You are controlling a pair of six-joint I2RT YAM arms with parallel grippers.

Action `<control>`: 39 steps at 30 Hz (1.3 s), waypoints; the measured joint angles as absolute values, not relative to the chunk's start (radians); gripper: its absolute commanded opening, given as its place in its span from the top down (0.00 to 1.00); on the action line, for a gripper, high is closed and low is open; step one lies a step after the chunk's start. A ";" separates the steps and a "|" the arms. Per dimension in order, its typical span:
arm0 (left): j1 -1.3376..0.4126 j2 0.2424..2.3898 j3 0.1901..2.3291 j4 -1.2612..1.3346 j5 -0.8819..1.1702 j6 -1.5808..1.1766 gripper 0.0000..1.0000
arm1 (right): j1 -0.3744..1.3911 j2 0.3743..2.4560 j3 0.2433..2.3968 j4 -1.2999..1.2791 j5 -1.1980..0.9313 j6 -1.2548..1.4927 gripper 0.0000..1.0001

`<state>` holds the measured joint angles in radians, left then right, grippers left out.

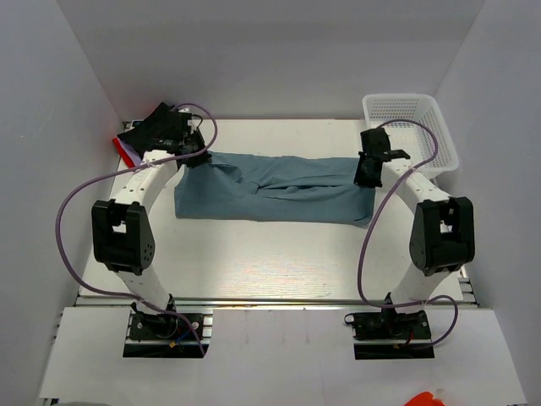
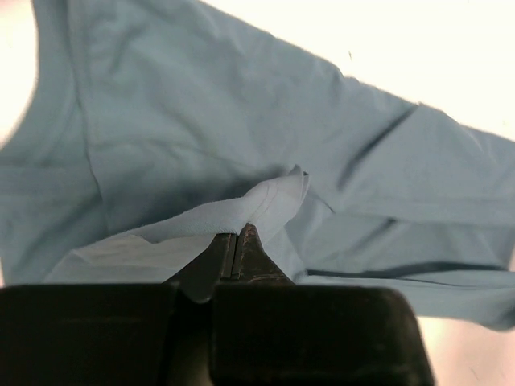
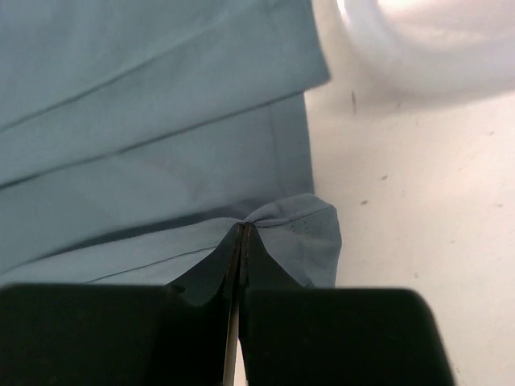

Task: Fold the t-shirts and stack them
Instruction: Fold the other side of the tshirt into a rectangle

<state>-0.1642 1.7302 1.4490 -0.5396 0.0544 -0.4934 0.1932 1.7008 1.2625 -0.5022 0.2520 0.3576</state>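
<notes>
A dusty blue-teal t-shirt point(image 1: 279, 193) lies folded lengthwise across the middle of the table. My left gripper point(image 1: 196, 158) is shut on its left end, where a pinched flap of blue cloth point(image 2: 269, 201) rises just above the closed fingertips point(image 2: 238, 231). At the right end, my right gripper point(image 1: 368, 176) is shut on the hem corner point(image 3: 302, 221), bunched at the tip of the closed fingers point(image 3: 242, 229). A black shirt point(image 1: 145, 127) and a bit of red-and-white cloth point(image 1: 124, 150) lie behind the left arm, partly hidden by it.
A white plastic mesh basket point(image 1: 412, 127) stands at the back right corner, close behind the right gripper. White walls enclose the table on three sides. Purple cables loop beside both arms.
</notes>
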 measured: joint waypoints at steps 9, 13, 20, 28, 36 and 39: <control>-0.135 1.840 1.546 -0.459 0.025 -0.445 1.00 | 0.173 1.814 1.409 -0.551 0.284 0.337 1.00; -0.119 1.905 1.593 -0.440 0.022 -0.432 1.00 | 0.166 1.882 1.470 -0.570 0.287 0.331 1.00; -0.098 2.047 1.663 -0.396 0.020 -0.406 0.78 | 0.152 2.027 1.584 -0.568 0.282 0.295 0.94; -0.082 2.175 1.796 -0.411 0.036 -0.386 0.00 | 0.149 2.082 1.629 -0.525 0.199 0.186 0.35; -0.080 2.053 1.675 -0.363 0.138 -0.381 0.00 | 0.156 1.917 1.476 -0.440 -0.077 0.141 0.10; -0.092 2.017 1.624 -0.336 0.215 -0.382 0.00 | 0.168 1.875 1.427 -0.409 -0.148 0.136 0.10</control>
<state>-0.0917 2.0171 1.6238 -0.3355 0.2146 -0.3817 0.1680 1.8751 1.4273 -0.4091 -0.1482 0.1356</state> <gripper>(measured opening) 0.994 0.904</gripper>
